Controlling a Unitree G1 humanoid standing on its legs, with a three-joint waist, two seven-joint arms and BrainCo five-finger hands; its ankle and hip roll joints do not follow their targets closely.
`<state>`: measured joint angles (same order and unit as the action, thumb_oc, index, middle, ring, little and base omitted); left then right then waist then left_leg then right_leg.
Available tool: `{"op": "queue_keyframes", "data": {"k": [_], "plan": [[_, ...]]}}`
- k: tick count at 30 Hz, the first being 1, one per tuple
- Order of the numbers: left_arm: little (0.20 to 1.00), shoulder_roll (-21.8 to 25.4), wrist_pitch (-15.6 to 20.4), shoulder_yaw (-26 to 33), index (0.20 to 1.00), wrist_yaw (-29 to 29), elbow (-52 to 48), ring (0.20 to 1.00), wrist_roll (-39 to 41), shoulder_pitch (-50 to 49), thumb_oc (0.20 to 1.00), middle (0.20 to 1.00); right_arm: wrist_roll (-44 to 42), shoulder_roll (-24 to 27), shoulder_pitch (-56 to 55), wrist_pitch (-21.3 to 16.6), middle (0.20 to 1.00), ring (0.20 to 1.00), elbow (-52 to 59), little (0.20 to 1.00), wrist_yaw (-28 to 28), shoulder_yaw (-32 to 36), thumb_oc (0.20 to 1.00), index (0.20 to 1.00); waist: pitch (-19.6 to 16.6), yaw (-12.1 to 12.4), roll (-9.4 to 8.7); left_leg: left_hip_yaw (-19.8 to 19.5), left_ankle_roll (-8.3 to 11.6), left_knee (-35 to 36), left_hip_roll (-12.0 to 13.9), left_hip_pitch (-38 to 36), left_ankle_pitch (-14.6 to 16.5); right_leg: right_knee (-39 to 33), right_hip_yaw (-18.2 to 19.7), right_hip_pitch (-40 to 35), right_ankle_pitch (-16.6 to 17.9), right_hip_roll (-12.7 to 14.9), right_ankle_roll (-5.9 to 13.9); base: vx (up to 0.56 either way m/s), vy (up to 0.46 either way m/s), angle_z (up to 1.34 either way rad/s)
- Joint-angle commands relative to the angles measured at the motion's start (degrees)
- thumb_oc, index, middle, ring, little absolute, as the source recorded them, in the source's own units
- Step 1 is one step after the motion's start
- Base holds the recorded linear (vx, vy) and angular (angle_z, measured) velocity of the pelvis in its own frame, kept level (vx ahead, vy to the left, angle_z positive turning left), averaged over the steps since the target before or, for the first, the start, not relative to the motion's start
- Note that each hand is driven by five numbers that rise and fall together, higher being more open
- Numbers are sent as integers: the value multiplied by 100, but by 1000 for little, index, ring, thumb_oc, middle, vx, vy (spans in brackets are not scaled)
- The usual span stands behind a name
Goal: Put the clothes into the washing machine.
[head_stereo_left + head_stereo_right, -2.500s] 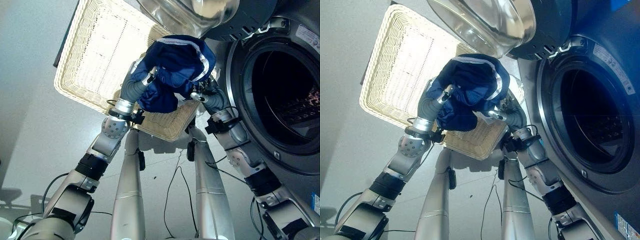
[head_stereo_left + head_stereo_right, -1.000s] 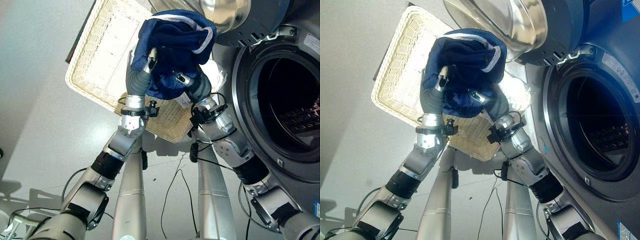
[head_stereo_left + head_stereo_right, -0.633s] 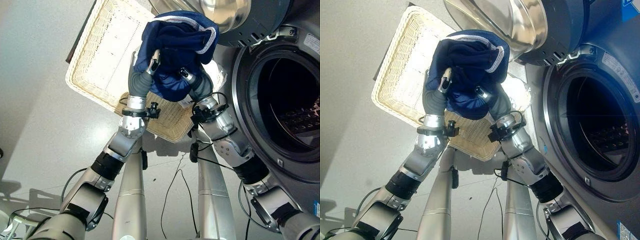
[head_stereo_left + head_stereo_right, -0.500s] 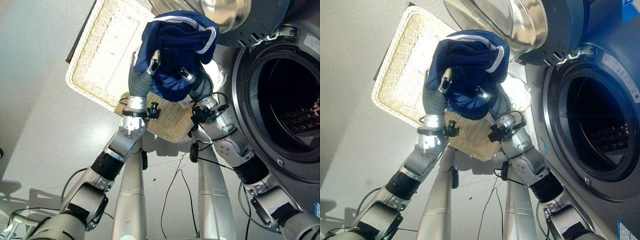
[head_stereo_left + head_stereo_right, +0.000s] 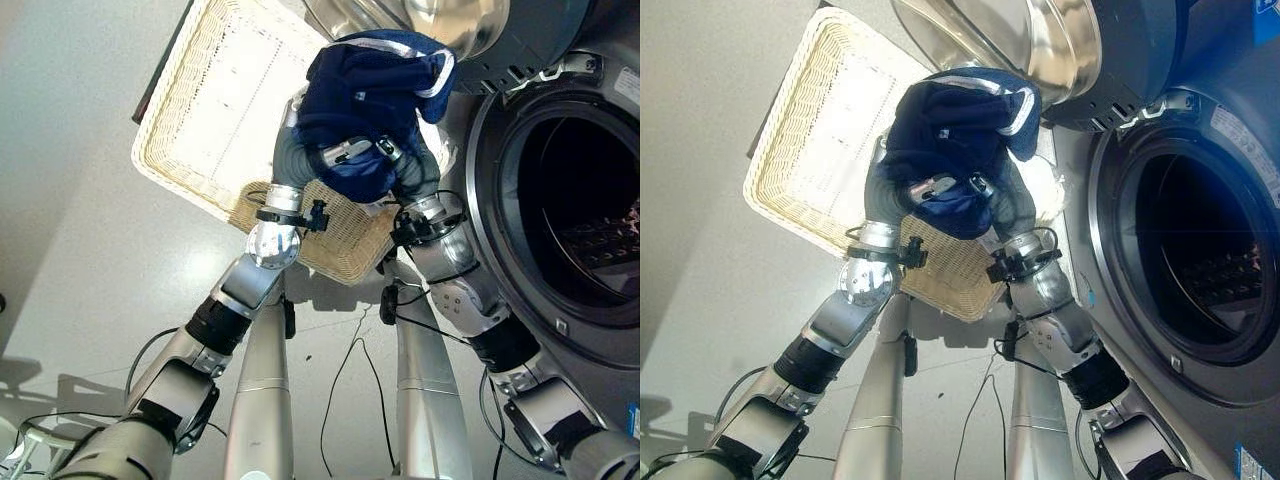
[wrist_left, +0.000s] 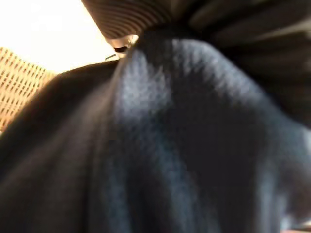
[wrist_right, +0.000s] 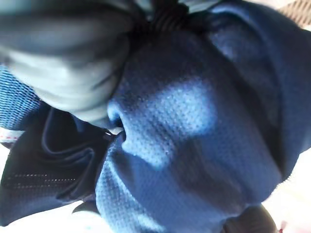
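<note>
Both hands up together holding one bundle of dark blue mesh clothing (image 5: 375,105) with white trim along one edge, lifted above the near right corner of the wicker basket (image 5: 205,110) and just left of the washing machine (image 5: 590,230) opening

Left hand (image 5: 335,155) comes in from lower left, wrist cover buried under the cloth, silver fingers (image 5: 345,152) showing at the underside of the bundle, spread open in the fabric. Right hand (image 5: 395,160) comes in from the lower right, its fingers (image 5: 975,186) poking out beside the left ones, curled into the cloth. The two hands sit just beside each other, nearly touching, under the bundle

Left wrist view: dark blue mesh close up, draped over the hand, ribbed cover at one edge, a bit of wicker weave at the side. Right wrist view: blue mesh fabric (image 7: 204,145) bunched against the hand, folds wrapped round it

Basket is pale woven, rectangular, lying on the grey floor (image 5: 70,200); its far right corner has something white (image 5: 1045,195) in it, partly hidden by the bundle, cannot tell what. Washing machine is a dark grey front loader, round drum opening (image 5: 585,190) dark inside, with its door (image 5: 990,40) swung open, the glass bowl and chrome ring of the door showing above the bundle. Clothing is close to the door and drum rim but not inside the drum, hanging clear of the basket
</note>
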<state>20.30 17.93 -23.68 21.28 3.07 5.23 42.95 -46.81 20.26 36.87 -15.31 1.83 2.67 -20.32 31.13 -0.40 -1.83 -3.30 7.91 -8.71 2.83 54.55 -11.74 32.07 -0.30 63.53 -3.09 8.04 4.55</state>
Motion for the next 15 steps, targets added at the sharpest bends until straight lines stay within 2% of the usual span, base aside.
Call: {"op": "queue_keyframes", "data": {"k": [1,5,8,12,15], "plan": [[1000,150,-370,18,1000,-26,-59,1000,-253,-69,1000,1000,-381,-209,183,-878,200,200,889,200,-634,242,200,200,-134,-108,180,181,-335,-701,-500,217,414,-1667,-538,-458,1377,-344,385,0,0,0],[1000,214,-495,58,1000,81,87,1000,-247,-80,1000,1000,-691,-230,169,-992,200,200,905,200,-826,320,200,200,-134,-108,185,186,-326,-718,-485,230,417,-1650,-539,-447,1367,-337,386,0,0,0],[1000,306,-675,145,1000,330,267,1000,-285,-142,1000,1000,-1285,-278,71,-1097,200,200,956,200,-1172,455,200,200,-134,-117,180,188,-318,-701,-473,211,412,-1651,-537,-460,1370,-344,386,0,0,0],[1000,381,-727,245,1000,612,461,1000,-283,-202,1000,1000,-1698,-302,9,-1172,200,200,960,200,-1442,574,200,200,-134,-117,169,193,-310,-711,-456,215,414,-1649,-546,-463,1371,-334,396,0,0,0],[1000,444,-707,331,1000,1042,548,1000,-451,-259,1000,1000,-1819,-283,-10,-1246,200,200,954,200,-1513,656,200,200,-134,-104,164,179,-302,-716,-442,234,414,-1645,-559,-451,1376,-315,403,0,0,0]]}}
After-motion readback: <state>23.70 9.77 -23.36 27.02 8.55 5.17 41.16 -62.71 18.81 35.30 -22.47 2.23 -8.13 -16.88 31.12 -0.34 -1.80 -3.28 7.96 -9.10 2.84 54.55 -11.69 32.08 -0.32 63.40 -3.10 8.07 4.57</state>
